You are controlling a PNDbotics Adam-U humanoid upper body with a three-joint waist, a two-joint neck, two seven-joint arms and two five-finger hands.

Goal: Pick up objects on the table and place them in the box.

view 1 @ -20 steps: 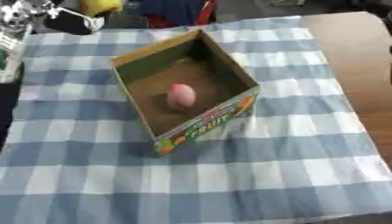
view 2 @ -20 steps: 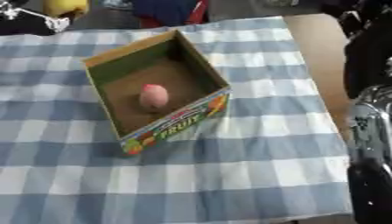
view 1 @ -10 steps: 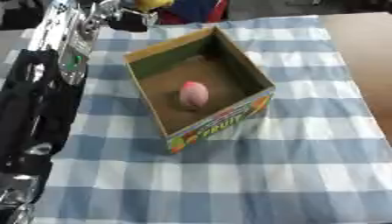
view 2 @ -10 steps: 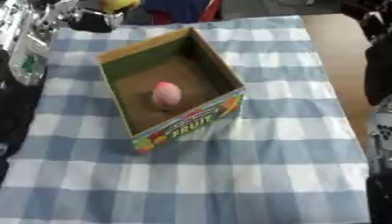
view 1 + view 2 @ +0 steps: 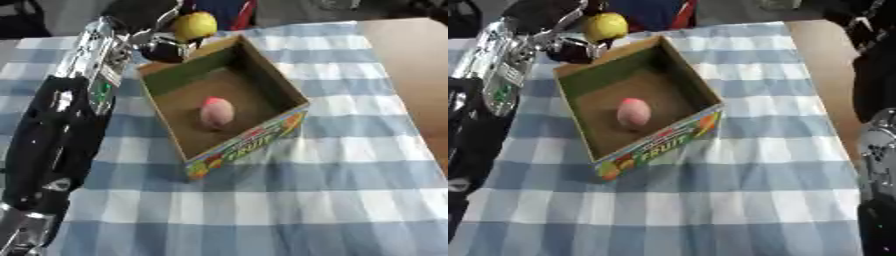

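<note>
An open cardboard fruit box (image 5: 262,75) stands askew on the blue-and-white checked cloth, with a pink rounded object (image 5: 217,112) lying on its brown floor. My left arm reaches up the left side of the view. Its hand (image 5: 163,46) is by the box's far left corner, fingers curled on a yellow fruit (image 5: 194,25) held just above and outside the far rim. My right arm (image 5: 877,150) shows black and silver along the right edge of the right eye view. Dark shapes at the top right corner may be its hand; I cannot make it out.
The checked cloth (image 5: 332,200) covers most of the table, and bare brown tabletop (image 5: 411,55) shows at the right. Something dark blue and red (image 5: 223,9) sits beyond the far edge. My left forearm (image 5: 61,125) lies over the cloth left of the box.
The camera has shifted. My left arm has come into view, and its hand with the yellow fruit has moved closer to the box's far corner. The pink object stays put.
</note>
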